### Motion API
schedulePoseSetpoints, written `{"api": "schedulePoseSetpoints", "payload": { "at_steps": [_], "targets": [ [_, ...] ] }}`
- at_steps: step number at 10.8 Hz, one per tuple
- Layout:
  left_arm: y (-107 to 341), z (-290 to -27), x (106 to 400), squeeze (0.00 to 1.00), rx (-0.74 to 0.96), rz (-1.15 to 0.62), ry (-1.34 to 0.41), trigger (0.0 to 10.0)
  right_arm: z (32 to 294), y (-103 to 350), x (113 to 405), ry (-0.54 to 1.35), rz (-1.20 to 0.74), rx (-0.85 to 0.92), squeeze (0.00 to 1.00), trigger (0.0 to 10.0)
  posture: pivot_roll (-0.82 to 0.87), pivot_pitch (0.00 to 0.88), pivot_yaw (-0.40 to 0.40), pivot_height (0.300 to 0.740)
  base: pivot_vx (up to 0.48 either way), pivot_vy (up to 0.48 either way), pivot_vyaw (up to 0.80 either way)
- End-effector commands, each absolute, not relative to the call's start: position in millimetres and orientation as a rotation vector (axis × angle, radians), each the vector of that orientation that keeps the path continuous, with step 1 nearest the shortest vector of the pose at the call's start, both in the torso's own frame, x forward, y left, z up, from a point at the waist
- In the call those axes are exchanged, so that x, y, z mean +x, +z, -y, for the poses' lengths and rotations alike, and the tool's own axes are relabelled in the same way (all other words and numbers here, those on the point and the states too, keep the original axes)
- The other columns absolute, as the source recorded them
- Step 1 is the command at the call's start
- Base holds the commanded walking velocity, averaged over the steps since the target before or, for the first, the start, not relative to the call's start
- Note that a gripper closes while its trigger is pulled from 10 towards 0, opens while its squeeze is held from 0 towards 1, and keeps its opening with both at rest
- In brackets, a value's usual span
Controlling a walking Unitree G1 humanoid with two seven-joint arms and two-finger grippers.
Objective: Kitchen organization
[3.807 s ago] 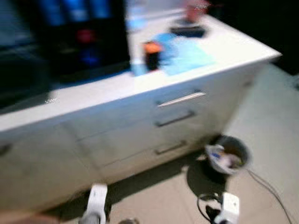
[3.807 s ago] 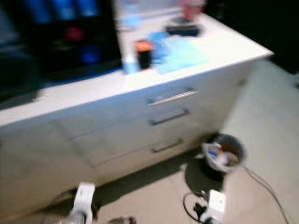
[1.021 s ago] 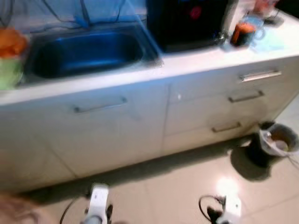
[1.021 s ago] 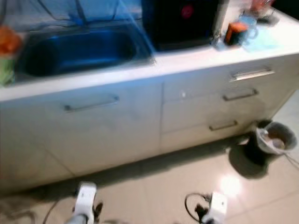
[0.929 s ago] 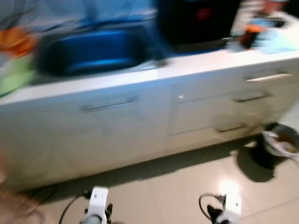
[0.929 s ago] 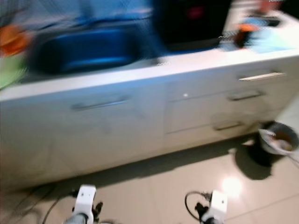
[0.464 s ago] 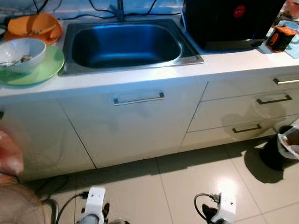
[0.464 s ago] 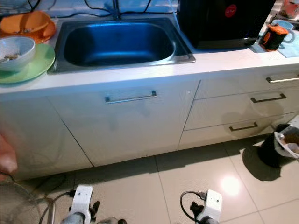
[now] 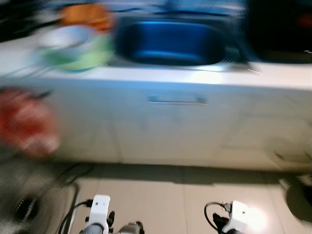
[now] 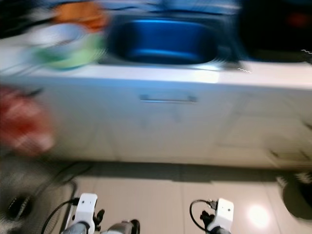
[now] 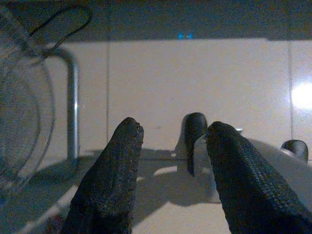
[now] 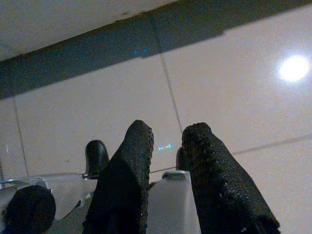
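while the head views were smeared with motion blur, the layout could be read: a white counter ran across the top, with the sink set into it and a cabinet handle below. left of the sink sat a pale bowl on a green plate, with something orange behind them, too blurred to name. these dishes looked like the likely things to tidy, though that was a guess from the task alone.

both arms hung low over the tiled floor, well below the counter edge. the left gripper had its fingers spread apart with nothing between them; the right gripper had its fingers a little apart, also empty.

the dishes lay up and to the robot's left, so the left arm was judged the nearer one, and any reach would have to rise above the counter top first. a red blur and a round wire frame, perhaps a fan, stood at the lower left near that arm.
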State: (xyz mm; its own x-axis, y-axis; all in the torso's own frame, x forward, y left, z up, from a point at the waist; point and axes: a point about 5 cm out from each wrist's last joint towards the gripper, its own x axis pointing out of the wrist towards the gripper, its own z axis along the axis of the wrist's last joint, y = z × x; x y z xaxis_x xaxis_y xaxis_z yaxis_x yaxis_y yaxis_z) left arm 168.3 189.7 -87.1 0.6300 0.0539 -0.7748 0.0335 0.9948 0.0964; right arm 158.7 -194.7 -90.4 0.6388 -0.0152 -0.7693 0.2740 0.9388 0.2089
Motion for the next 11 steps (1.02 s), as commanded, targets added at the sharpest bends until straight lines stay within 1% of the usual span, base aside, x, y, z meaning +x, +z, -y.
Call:
{"api": "schedulePoseSetpoints", "payload": {
  "at_steps": [1,5,11],
  "targets": [
    [-87.6,-189.8,167.0,0.0,0.106,-0.893,0.01,10.0,194.3,-92.0,155.4,-0.171,-0.878,0.323,0.0,10.0,0.02,0.097,0.0,0.74,0.0,0.0,0.8],
    [-87.5,-191.8,167.4,0.0,0.118,-0.901,0.013,10.0,192.7,-92.1,155.9,-0.173,-0.88,0.33,0.0,10.0,0.02,0.098,0.003,0.74,0.0,0.0,0.0],
    [-87.8,-191.6,167.3,0.0,0.12,-0.908,0.016,10.0,193.0,-92.0,156.2,-0.17,-0.88,0.329,0.0,10.0,0.02,0.1,0.003,0.74,0.259,0.0,0.0]
  ]
}}
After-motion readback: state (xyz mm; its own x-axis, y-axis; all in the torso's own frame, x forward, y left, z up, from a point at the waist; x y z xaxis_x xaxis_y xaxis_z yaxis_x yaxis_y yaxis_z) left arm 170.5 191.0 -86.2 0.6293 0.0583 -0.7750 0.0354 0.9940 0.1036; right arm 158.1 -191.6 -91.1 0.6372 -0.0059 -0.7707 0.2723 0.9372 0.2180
